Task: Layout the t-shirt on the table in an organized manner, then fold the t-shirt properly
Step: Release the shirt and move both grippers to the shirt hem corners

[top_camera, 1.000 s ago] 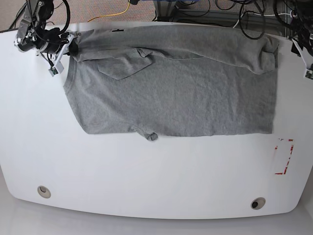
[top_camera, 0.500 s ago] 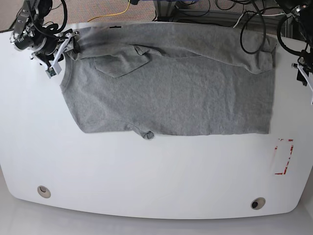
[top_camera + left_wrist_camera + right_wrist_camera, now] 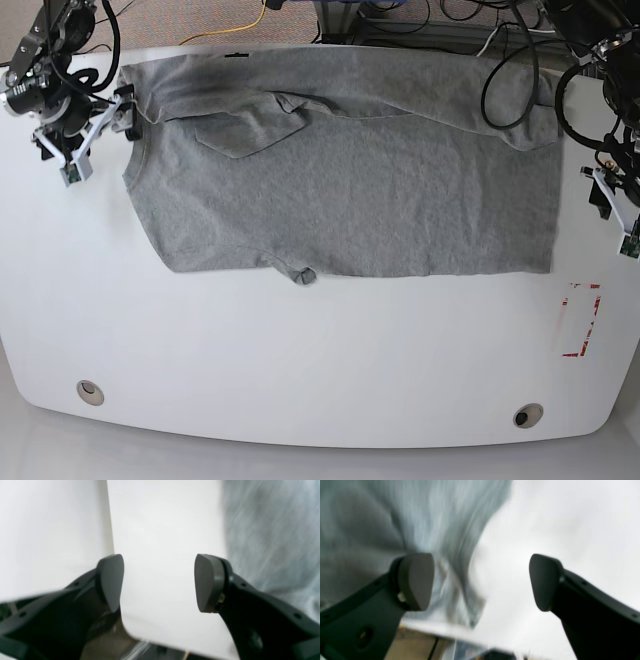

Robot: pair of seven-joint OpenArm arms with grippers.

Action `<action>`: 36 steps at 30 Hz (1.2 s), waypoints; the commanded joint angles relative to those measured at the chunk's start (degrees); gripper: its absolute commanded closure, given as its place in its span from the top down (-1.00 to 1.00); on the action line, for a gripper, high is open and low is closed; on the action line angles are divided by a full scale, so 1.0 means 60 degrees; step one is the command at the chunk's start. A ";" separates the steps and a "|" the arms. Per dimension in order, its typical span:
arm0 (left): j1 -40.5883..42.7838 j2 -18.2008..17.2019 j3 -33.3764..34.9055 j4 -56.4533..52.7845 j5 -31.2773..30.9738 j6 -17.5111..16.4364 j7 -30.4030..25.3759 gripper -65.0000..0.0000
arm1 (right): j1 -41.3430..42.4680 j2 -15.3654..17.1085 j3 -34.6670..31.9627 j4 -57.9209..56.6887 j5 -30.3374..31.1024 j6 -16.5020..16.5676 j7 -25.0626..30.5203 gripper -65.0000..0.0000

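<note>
The heather-grey t-shirt [image 3: 350,190] lies spread across the far half of the white table [image 3: 300,360], with a sleeve folded over at its upper left and a small curl at its near hem. My right gripper [image 3: 98,135] stands open just off the shirt's left edge. In the right wrist view its fingers [image 3: 416,581] are wide apart, with cloth [image 3: 395,517] under one and bare table under the other. My left gripper [image 3: 613,212] is open over bare table beside the shirt's right edge. The left wrist view shows its pads [image 3: 207,582] holding nothing and the t-shirt [image 3: 270,542] off to the right.
A red tape rectangle [image 3: 580,320] marks the table near the right edge. Two round grommet holes [image 3: 90,391] [image 3: 527,415] sit near the front edge. Cables [image 3: 450,20] hang behind the table's far edge.
My right gripper has opened, let go of the shirt's upper-left corner and drawn back to the left. My left gripper has moved toward the front along the table's right edge, still open.
</note>
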 commanded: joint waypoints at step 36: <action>-0.2969 0.0930 0.2513 -0.4209 0.0056 0.0778 -0.2591 0.28 | 0.6717 0.0249 -0.2680 -0.9676 -0.3024 0.0002 0.4735 0.77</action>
